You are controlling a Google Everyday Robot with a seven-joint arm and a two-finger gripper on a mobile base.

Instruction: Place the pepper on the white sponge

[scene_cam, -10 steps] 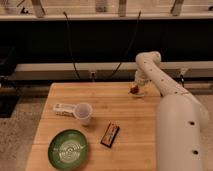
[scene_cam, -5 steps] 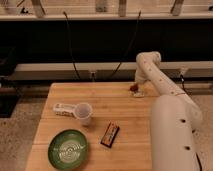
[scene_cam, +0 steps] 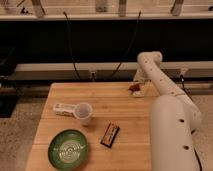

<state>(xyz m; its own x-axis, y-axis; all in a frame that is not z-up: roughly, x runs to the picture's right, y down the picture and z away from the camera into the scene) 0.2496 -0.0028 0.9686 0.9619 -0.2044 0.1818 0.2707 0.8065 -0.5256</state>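
The dark red-brown pepper (scene_cam: 134, 87) sits at the far right of the wooden table (scene_cam: 95, 105), on top of or right against the white sponge (scene_cam: 139, 93), whose pale edge shows just below it. My gripper (scene_cam: 138, 84) is at the far end of the white arm, directly over the pepper and sponge. The arm's wrist covers most of the gripper and part of the sponge.
A translucent cup (scene_cam: 83, 113) stands mid-table with a long white box (scene_cam: 64, 109) at its left. A black-and-orange packet (scene_cam: 110, 135) lies in front. A green plate (scene_cam: 68, 149) is at the front left. My large white arm (scene_cam: 172, 130) covers the table's right side.
The arm's near segment has shifted slightly between frames. The gripper stays over the pepper and sponge at the far right of the table.
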